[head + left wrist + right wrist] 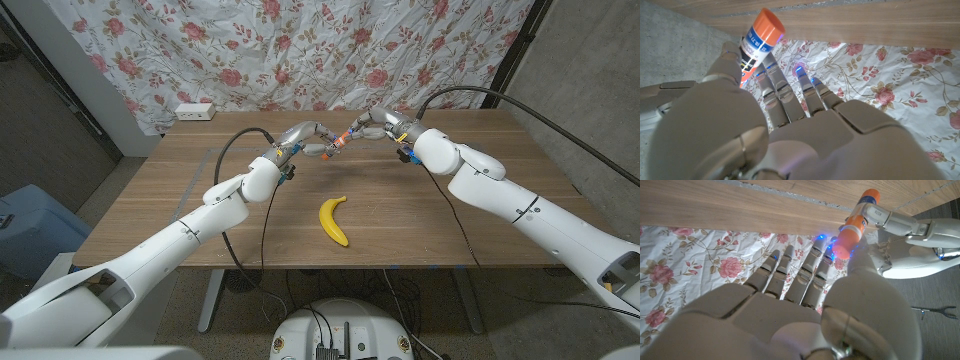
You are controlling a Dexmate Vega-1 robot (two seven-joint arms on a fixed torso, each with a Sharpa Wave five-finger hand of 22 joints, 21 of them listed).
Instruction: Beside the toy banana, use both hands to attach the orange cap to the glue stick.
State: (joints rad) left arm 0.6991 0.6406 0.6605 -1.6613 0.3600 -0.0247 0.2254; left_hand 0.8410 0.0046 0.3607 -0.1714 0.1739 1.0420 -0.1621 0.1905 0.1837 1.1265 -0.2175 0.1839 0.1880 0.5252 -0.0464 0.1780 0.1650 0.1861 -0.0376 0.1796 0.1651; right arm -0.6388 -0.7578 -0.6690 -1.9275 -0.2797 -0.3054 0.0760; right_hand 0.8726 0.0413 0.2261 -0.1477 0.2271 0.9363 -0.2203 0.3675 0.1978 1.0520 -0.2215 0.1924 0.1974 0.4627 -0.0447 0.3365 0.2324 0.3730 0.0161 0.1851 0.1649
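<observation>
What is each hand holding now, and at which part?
The left hand holds the glue stick by its body. The right hand holds the orange cap, at the stick's end.

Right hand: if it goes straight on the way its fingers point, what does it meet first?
Probably the glue stick held by the left hand. The right hand holds the orange cap towards it; depth is unclear.
</observation>
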